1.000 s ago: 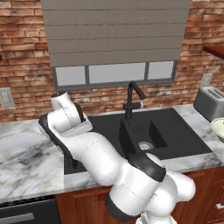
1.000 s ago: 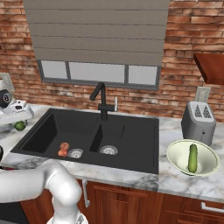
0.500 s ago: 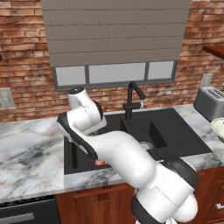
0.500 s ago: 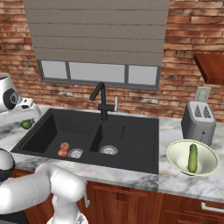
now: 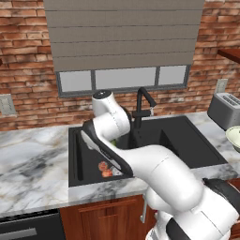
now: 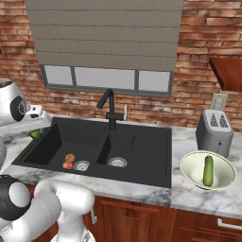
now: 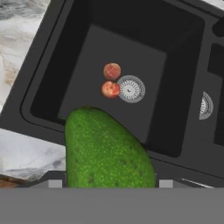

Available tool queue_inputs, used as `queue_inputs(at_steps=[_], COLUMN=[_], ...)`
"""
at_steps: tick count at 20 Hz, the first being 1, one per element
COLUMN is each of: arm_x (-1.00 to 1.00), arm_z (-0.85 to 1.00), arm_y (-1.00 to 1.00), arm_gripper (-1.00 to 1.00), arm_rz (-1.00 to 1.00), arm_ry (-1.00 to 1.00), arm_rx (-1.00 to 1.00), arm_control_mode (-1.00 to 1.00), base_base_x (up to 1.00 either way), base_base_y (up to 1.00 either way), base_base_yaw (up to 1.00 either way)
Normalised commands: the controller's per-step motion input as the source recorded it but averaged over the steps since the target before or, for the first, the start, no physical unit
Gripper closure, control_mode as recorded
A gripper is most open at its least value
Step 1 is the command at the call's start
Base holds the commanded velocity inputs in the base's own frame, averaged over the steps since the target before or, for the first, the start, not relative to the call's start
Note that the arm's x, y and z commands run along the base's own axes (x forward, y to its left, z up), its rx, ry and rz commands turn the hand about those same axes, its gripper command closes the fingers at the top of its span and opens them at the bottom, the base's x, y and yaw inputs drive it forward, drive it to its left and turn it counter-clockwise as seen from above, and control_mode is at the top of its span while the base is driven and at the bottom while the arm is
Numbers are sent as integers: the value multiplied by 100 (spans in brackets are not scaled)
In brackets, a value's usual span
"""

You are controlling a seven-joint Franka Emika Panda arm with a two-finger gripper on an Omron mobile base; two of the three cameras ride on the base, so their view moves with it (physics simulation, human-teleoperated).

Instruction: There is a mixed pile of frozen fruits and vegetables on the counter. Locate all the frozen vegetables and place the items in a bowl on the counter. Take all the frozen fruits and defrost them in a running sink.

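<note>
In the left base view, the white arm (image 5: 140, 164) sweeps up from five o'clock and leans over the black sink (image 5: 140, 140), the two peach-like fruits (image 5: 105, 169) lying side by side on the floor of the left basin, and the bowl (image 5: 234, 137) just peeking in at three o'clock.

Over to the right base view: the gripper (image 6: 38, 125) hangs at nine o'clock over the sink's left edge, a bright green item (image 6: 35, 134) tucked beneath it. The fruits sit by the left drain (image 6: 81, 165). At four o'clock the cream bowl rests on the marble counter (image 6: 189, 201), the dark-green cucumber stick (image 6: 208, 169) lying inside it, and a toaster (image 6: 214, 132) stands just behind.

Now the hand view: the green item looms large at six o'clock, gripped between the half-spread fingers, above the left basin. Both fruits lie at twelve o'clock, touching each other, right beside the silver drain.
</note>
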Motion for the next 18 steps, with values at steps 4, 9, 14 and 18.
queue_inputs(at_steps=[4, 9, 14, 18], arm_x=[-23, -20, -3, 0], arm_z=[31, 17, 0, 0], arm_y=[-48, -50, -47, -54], arm_gripper=[100, 100, 100, 100], arm_rz=[0, -2, 0, 0], arm_ry=[-1, 0, 0, 0], arm_rx=[2, 4, 9, 4], arm_control_mode=[-100, -100, -100, -100], base_base_x=[0, 0, 0, 0], base_base_y=[0, 0, 0, 0], base_base_yaw=[0, 0, 0, 0])
